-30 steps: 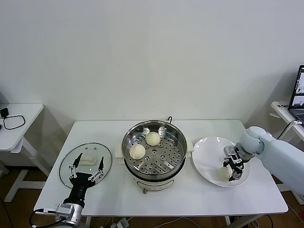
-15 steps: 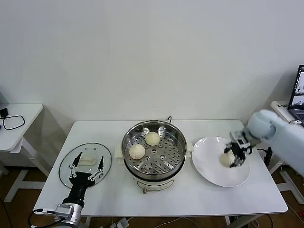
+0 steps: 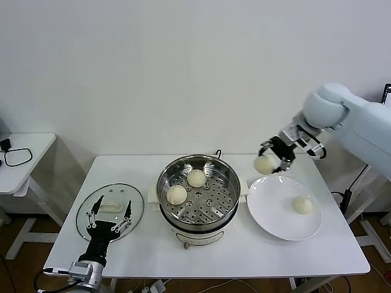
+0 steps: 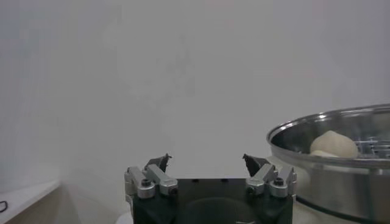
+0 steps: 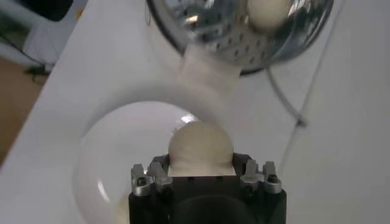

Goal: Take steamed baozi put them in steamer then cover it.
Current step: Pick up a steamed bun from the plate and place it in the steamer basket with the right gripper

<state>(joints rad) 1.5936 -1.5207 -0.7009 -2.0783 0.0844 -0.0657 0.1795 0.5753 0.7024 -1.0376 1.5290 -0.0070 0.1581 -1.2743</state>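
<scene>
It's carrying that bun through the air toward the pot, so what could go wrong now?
The right gripper holds a baozi aloft between the plate and the steamer. The soft bun might slip and drop short of the basket. It could also land on the two baozi already inside.

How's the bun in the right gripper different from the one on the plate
The held bun is up in the air, clamped in the right gripper; the plate bun lies loose on the white plate. The held one is nearer the steamer. Both are round and cream-white.
</scene>
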